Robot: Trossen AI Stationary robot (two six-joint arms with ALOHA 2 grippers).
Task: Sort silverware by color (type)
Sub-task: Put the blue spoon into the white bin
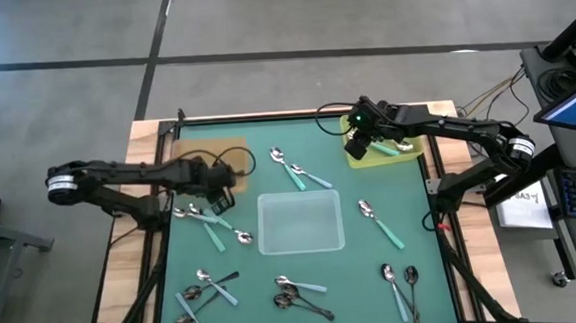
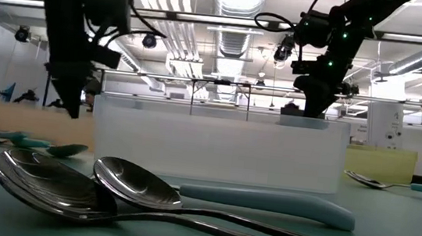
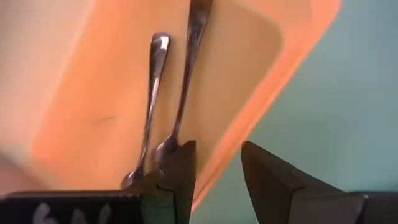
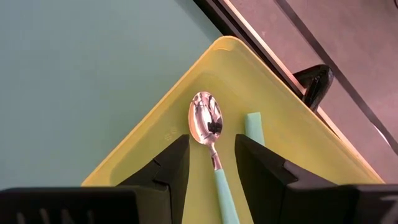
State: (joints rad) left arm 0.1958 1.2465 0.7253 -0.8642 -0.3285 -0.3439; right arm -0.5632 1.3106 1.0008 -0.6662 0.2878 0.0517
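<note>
your right tool (image 4: 211, 158) hangs open and empty over the yellow-green tray (image 1: 405, 150) at the bench's far right corner, a teal-handled spoon (image 4: 214, 146) between its fingers. your left tool (image 3: 217, 168), also open and empty, sits at the brown tray (image 3: 267, 56) holding two dark spoons (image 3: 177, 93). the clear tray (image 1: 300, 224) stands mid-bench among loose spoons (image 1: 301, 293).

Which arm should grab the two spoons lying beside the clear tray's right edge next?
Right, probably. The right gripper hangs open over the yellow tray, on the same side as those spoons. The left gripper is by the brown tray, with the clear tray between.
</note>
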